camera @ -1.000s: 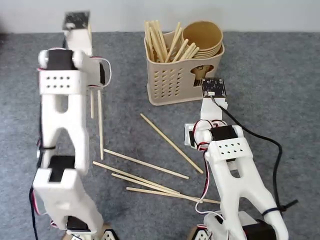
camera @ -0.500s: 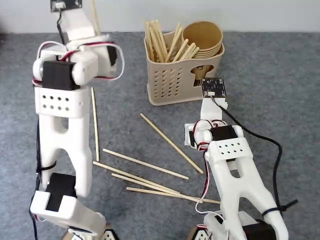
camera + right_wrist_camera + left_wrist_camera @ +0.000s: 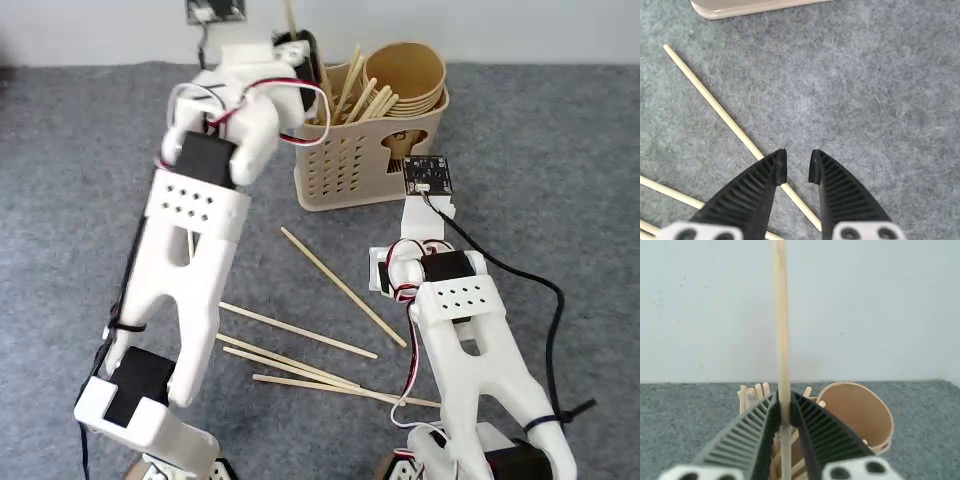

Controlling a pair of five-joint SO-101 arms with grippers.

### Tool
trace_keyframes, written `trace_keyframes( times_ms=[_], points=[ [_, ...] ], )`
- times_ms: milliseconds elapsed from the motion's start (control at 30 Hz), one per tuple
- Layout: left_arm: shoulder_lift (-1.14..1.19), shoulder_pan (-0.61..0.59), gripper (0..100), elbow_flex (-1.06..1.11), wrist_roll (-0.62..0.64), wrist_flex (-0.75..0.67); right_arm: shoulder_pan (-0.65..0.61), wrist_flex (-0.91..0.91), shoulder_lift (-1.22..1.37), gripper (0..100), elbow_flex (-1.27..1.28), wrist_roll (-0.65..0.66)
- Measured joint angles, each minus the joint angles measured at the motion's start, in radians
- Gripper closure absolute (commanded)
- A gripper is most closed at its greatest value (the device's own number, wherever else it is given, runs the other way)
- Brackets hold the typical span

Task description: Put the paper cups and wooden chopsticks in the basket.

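grey felt-covered table (image 3: pixel 560 180): a beige basket (image 3: pixel 345 170) is stood near the far edge, several loose chopsticks (image 3: pixel 300 330) are scattered in front.

I'm seeing the left arm (image 3: pixel 190 260) and right arm (image 3: pixel 465 330) showing white shells, black servo blocks and hole grids. Red and white wires (image 3: pixel 250 95) are looping at joints; a thick black cable (image 3: pixel 552 340) is running along the right one. The left tool (image 3: pixel 782 412) and right tool (image 3: pixel 796 165) are wearing dark ribbed fingers (image 3: pixel 835 190).
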Motion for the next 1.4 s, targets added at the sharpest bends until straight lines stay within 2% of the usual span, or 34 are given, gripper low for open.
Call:
trace_keyframes(
  times_ms=[167,333,633,967,1200,1400],
  points=[
    [0.002,0.0,99,0.196,0.0,-0.256,0.0,0.0,0.0,90.9,0.0,0.0],
    [0.002,0.0,99,0.328,0.0,-0.427,0.0,0.0,0.0,90.9,0.0,0.0],
    [-0.012,0.025,85,0.437,-0.112,-0.477,0.0,0.0,0.0,90.7,0.0,0.0],
    [-0.242,0.0,83,0.437,-0.124,-0.189,0.0,0.0,0.0,90.5,0.0,0.0],
    [-0.397,-0.17,83,0.437,-0.121,0.072,-0.012,0.0,0.0,89.9,0.0,0.0],
    [-0.491,-0.358,83,0.437,-0.17,0.374,-0.15,0.034,0.0,79.8,0.0,0.048]
  ],
)
